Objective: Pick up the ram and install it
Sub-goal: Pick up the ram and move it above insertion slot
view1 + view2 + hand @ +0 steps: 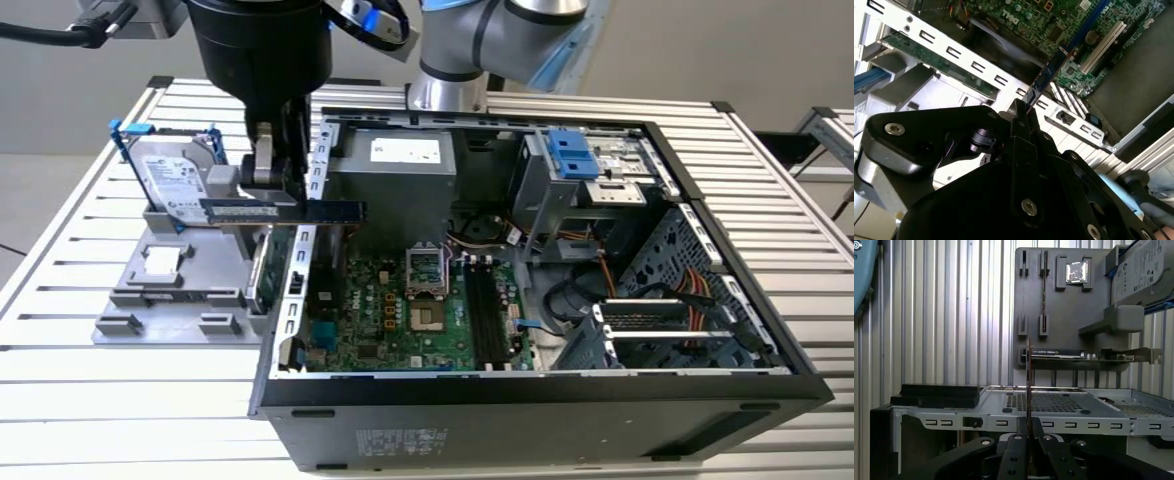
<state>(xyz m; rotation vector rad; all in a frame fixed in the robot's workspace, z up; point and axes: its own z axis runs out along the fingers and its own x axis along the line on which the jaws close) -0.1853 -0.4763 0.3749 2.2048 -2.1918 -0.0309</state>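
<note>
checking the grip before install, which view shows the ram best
The exterior view: the ram shows its long side, held level in the gripper over the case wall. The first wrist view has it edge-on, a thin line; the second wrist view shows a foreshortened strip.

A table of ribbed aluminium slats (pixel 80 400) is spanning the scene, with black corner caps (pixel 722 105) sitting at its far corners. Bright light is glaring off the nearest slats. A second slatted table (pixel 834 135) is standing at the exterior view's right. Pale grey floor (pixel 34 150) is showing at the exterior view's left.
</note>
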